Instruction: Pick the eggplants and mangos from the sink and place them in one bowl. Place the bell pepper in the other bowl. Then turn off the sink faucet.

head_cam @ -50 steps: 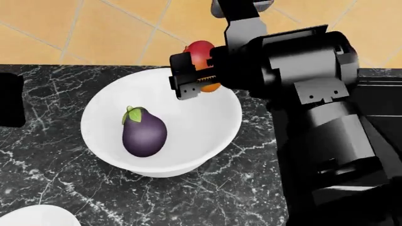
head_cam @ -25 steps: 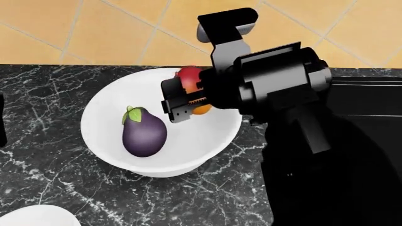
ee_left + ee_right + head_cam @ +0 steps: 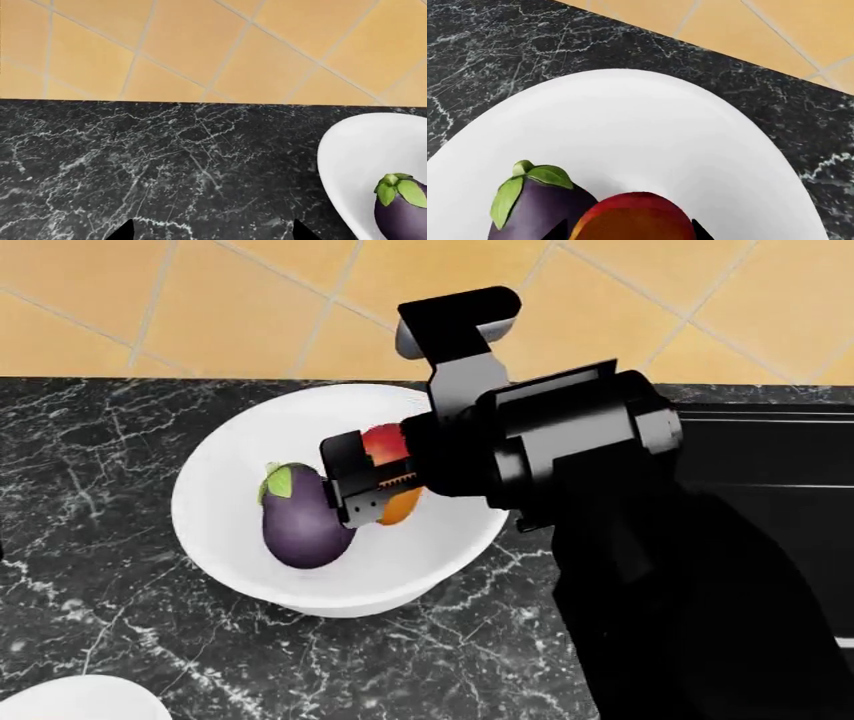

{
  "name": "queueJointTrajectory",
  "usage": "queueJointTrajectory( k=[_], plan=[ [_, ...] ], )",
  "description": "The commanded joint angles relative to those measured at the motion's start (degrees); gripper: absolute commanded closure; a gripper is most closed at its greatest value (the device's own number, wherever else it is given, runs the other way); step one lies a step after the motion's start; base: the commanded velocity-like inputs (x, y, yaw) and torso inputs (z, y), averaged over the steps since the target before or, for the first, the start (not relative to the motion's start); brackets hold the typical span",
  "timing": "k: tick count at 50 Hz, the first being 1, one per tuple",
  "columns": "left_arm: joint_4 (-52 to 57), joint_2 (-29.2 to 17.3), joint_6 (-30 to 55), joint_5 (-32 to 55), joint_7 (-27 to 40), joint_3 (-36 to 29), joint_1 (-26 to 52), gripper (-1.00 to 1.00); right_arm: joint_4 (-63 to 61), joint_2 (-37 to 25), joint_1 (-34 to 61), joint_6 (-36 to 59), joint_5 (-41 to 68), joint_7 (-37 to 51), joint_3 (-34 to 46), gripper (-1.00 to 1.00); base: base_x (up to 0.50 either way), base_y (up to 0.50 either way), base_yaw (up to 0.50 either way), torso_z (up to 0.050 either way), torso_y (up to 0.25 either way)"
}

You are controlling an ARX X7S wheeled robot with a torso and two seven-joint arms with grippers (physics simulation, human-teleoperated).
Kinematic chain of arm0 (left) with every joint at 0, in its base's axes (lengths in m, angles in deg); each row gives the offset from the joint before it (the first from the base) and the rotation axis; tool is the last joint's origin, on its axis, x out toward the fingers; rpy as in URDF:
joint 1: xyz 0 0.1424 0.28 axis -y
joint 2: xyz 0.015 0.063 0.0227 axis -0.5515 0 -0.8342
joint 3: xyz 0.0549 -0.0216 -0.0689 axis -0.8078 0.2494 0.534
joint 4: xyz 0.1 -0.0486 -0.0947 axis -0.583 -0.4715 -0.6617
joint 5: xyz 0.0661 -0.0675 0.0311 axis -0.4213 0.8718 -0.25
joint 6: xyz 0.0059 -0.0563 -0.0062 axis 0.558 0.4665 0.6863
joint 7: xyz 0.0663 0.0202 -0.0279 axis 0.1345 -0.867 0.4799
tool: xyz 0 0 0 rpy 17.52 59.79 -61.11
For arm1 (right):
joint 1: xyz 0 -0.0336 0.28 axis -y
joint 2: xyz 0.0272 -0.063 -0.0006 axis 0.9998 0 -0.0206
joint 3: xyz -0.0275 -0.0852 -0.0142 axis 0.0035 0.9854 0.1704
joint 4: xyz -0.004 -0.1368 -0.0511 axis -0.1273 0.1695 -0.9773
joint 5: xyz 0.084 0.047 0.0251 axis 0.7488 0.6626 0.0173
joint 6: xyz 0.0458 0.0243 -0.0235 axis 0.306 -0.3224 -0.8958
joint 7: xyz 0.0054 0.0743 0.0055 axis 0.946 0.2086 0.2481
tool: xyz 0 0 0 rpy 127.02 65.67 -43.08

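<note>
The black marble bench (image 3: 107, 590) carries everything here, with orange wall tiles (image 3: 200, 300) beyond its far edge. On it sits a large white bowl (image 3: 214, 520), round and deep, and a second white bowl (image 3: 74, 702) shows only as a rim at the near corner of the head view. To the right, the dark basin of the sink (image 3: 774, 470) lies partly hidden behind the robot's arm.

Inside the large bowl lies one eggplant (image 3: 296, 525), glossy deep purple with a green leafy cap, resting on the bowl's floor toward its left side. The right claw (image 3: 358, 488) hangs over the middle of this bowl, its jaws closed around a mango (image 3: 387, 445), which is red on top shading to orange below. From the right wrist view the mango (image 3: 634, 217) sits just beside the eggplant (image 3: 537, 210), nearly touching it, and both are well within the bowl's white wall (image 3: 627, 115); whether the mango touches the bowl's floor cannot be told.

The left claw (image 3: 210, 235) shows only as two dark fingertips (image 3: 123, 231) set well apart, spread wide with nothing between them, above bare bench beside the bowl's rim (image 3: 327, 165)
</note>
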Motion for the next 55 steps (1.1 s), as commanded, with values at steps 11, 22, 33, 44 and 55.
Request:
queueJointTrajectory(
  k=[11,22,33,44,55],
  plan=[
    [-1.32,0.46,0.81,-0.79,-0.74,0.95,0.46,-1.00,0.16,0.51,3.72,-3.82,5.54,0.50,5.46,-1.00,0.00,0.00,0.00,0.000,0.000],
    [-1.83,1.71,0.75,-0.79,-0.19,1.17,0.61,-1.00,-22.41,-14.57,10.57,-3.59,8.62,18.37,0.73,-1.00,0.00,0.00,0.00,0.000,0.000],
    [-4.90,2.78,0.90,-2.57,-1.89,1.49,1.23,-1.00,-74.55,-47.85,-0.52,-9.73,21.00,53.51,-9.54,-1.00,0.00,0.00,0.00,0.000,0.000],
    [-3.64,2.34,-2.02,-5.38,-2.88,1.52,-0.71,-1.00,-100.74,-67.11,-18.05,-30.63,15.16,64.55,-11.66,-1.00,0.00,0.00,0.00,0.000,0.000],
    [0.76,0.25,-3.83,-7.74,-1.32,0.92,-3.02,-1.00,-104.30,-69.87,-19.39,-26.99,14.55,67.99,-9.72,-1.00,0.00,0.00,0.00,0.000,0.000]
  ],
)
